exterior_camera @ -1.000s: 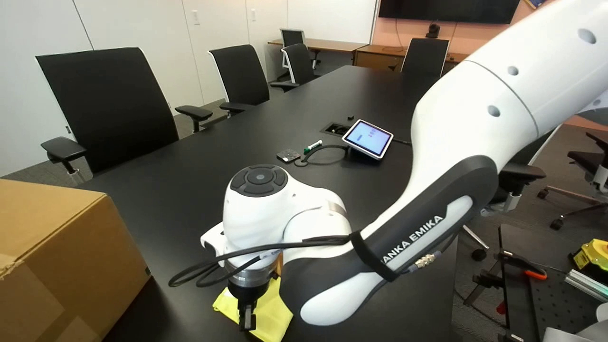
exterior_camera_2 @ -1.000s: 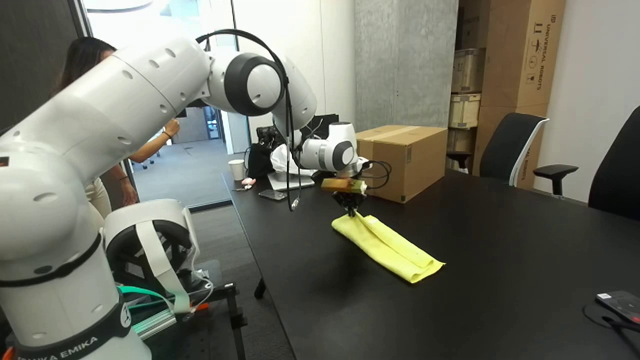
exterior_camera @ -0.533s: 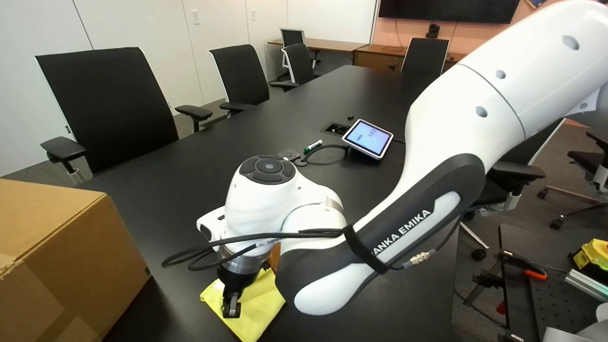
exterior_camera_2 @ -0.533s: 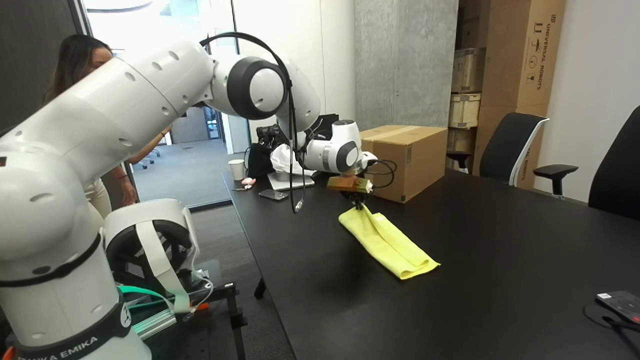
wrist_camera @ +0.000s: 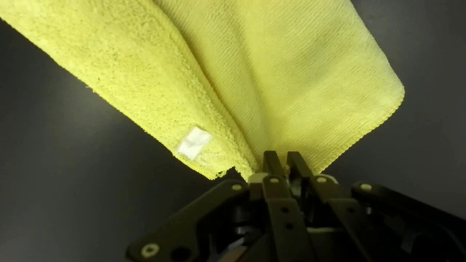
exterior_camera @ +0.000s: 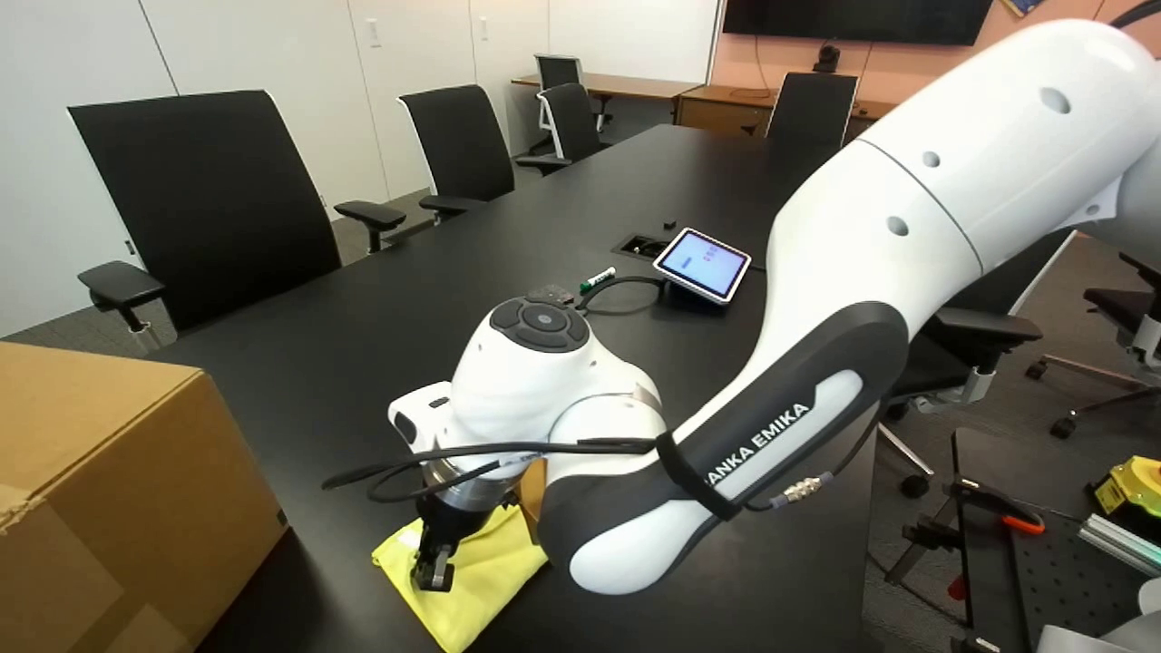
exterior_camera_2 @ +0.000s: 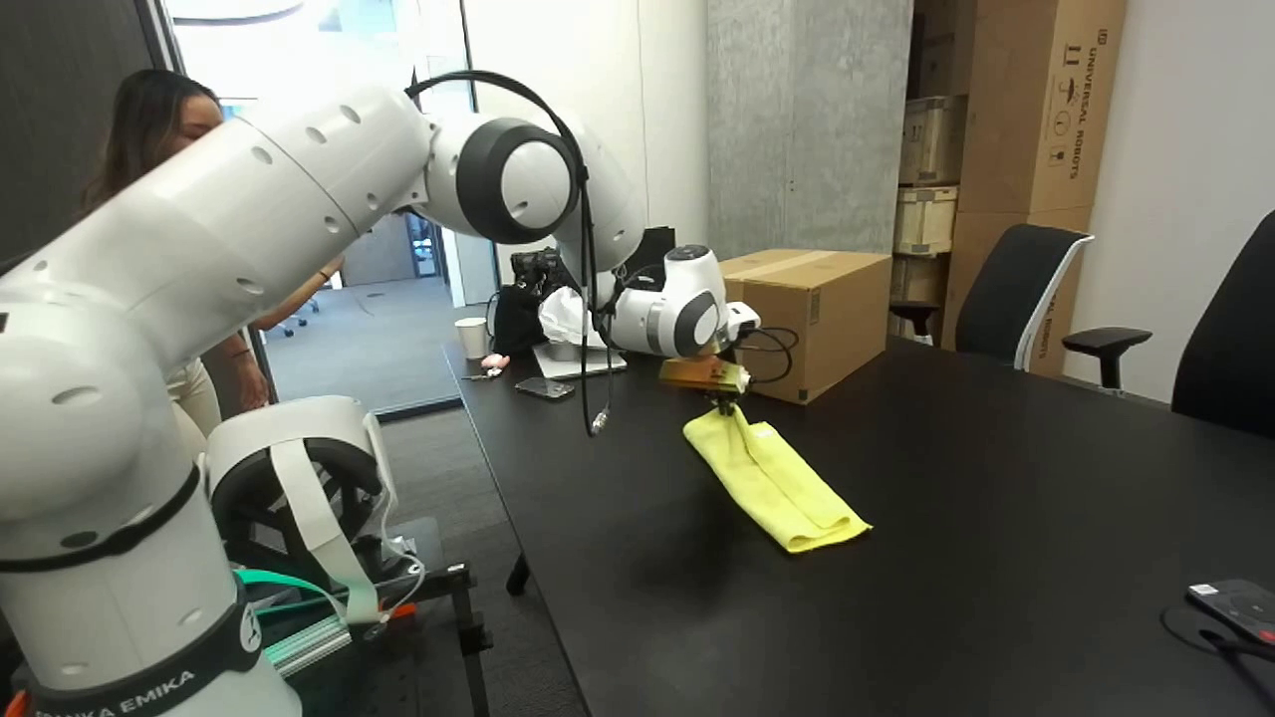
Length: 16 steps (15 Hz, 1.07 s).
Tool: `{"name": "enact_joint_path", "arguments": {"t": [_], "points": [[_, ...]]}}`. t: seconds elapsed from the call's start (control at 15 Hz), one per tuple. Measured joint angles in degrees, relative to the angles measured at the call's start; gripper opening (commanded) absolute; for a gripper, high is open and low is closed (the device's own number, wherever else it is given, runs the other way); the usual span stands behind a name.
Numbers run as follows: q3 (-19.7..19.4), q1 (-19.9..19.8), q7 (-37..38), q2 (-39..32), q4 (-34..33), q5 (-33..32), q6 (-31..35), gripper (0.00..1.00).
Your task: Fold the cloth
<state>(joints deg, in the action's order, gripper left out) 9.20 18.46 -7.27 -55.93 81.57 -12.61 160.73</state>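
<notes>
Pinching one end of the cloth (wrist_camera: 309, 65), the gripper (wrist_camera: 281, 155) holds its fingers (wrist_camera: 270, 162) nearly together with fabric caught between them, just beside the folded-over flap (wrist_camera: 138, 80); whether the flap's layer is caught too, I cannot tell. The cloth lies on the table (exterior_camera_2: 996, 518) near the box (exterior_camera_2: 832, 329), its held end raised to a peak, the opposite end flat. One long side is already laid over, so the step in hand looks like a second fold, end over end. The next move probably calls for lifting that end clear, carrying it toward the opposite end, laying it down with edges matched, then letting go; a low pull might drag the cloth. The flap's corner by the label (wrist_camera: 194, 142) lies outside the grip and could slip out of line. The box stands close behind the held end, so there should be more room going away from it; the visible table edge runs well apart from the cloth
</notes>
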Motion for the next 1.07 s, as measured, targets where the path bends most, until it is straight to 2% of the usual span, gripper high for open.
{"name": "enact_joint_path", "arguments": {"t": [0.13, 0.53, 0.6, 0.87, 1.07], "points": [[-0.1, 0.0, 0.0, -0.6, 0.0, 0.0, 0.9, 0.51], [-1.1, 0.3, 0.8, -1.7, -0.8, 0.0, 3.4, 0.97], [-1.4, 0.6, 1.1, -1.7, -1.1, 0.0, 3.4, 1.0], [-4.9, 2.4, 3.1, -1.7, -1.5, 0.0, 2.7, 1.0], [-7.8, 3.8, 5.1, -1.5, -1.4, 0.0, -1.4, 1.0]]}}
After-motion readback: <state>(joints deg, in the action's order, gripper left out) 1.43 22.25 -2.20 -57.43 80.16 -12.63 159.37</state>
